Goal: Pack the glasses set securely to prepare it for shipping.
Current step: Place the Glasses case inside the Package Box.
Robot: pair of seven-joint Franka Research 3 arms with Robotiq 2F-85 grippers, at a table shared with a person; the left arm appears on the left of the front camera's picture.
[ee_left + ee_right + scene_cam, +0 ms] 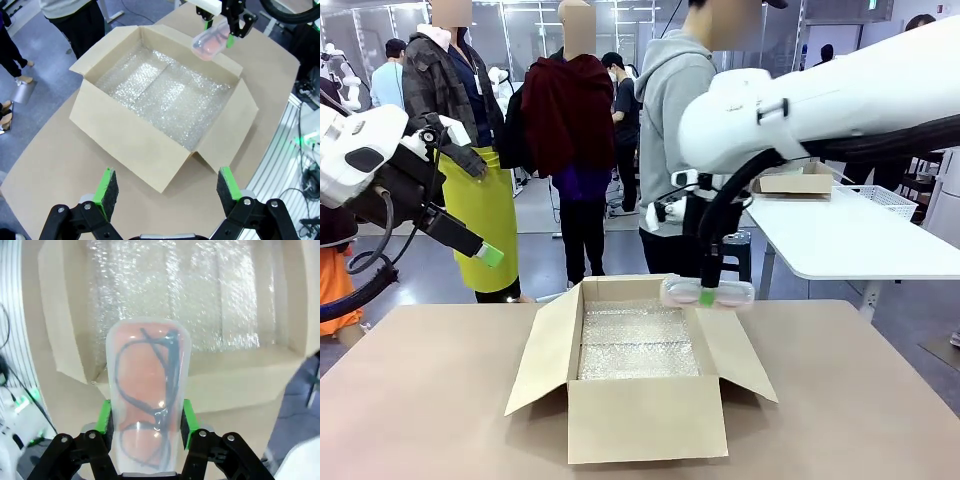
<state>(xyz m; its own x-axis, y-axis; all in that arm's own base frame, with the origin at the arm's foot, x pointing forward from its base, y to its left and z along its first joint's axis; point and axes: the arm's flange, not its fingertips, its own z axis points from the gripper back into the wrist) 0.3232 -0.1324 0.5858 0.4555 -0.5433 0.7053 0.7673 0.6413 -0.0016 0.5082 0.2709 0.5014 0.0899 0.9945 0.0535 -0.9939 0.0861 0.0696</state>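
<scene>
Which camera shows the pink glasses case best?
The right wrist view: the pink glasses case sits close up, spectacles visible through its clear top, gripped by the right end effector. The front view shows it small, side-on, above the cardboard box; the left wrist view, small and distant.

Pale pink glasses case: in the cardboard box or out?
Out. The right gripper holds the pale pink clear-topped glasses case above the far right corner of the open cardboard box; only bubble wrap lies inside.

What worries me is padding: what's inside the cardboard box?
Bubble wrap covers the floor of the open box; nothing else lies on it. The box bottom beneath the wrap is hidden.
</scene>
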